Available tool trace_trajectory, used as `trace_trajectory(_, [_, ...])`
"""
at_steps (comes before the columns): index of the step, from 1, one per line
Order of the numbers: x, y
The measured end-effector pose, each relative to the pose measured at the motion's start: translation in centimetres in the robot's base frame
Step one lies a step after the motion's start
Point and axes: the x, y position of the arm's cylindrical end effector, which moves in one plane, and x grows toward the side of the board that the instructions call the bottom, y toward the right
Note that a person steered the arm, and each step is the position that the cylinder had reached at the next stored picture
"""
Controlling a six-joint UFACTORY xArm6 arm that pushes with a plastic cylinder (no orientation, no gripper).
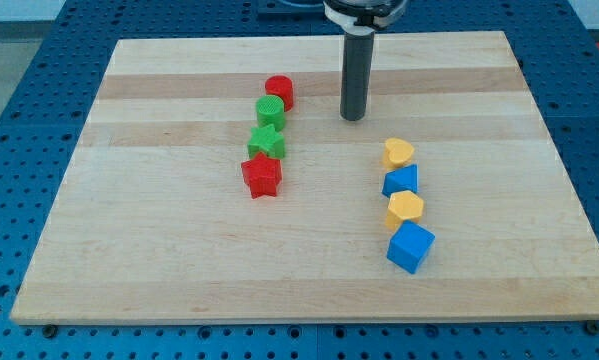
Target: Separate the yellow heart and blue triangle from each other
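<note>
The yellow heart (398, 152) lies right of the board's centre. The blue triangle (401, 181) sits just below it, touching it. They head a column that runs down to a yellow hexagon (405, 209) and a blue cube (410, 246). My tip (352, 117) rests on the board above and to the left of the yellow heart, a short gap away from it.
A second column stands left of centre: a red cylinder (279, 92), a green cylinder (270, 112), a green star (266, 141) and a red star (262, 176). The wooden board (129, 240) lies on a blue perforated table.
</note>
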Motion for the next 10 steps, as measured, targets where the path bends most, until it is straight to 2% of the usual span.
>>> trace_trajectory(1, [0.7,7.6])
trace_trajectory(2, [0.7,7.9])
trace_trajectory(3, [4.2,8.3])
trace_trajectory(4, [6.4,8.3])
trace_trajectory(6, [6.8,7.7])
trace_trajectory(10, [6.8,0.1])
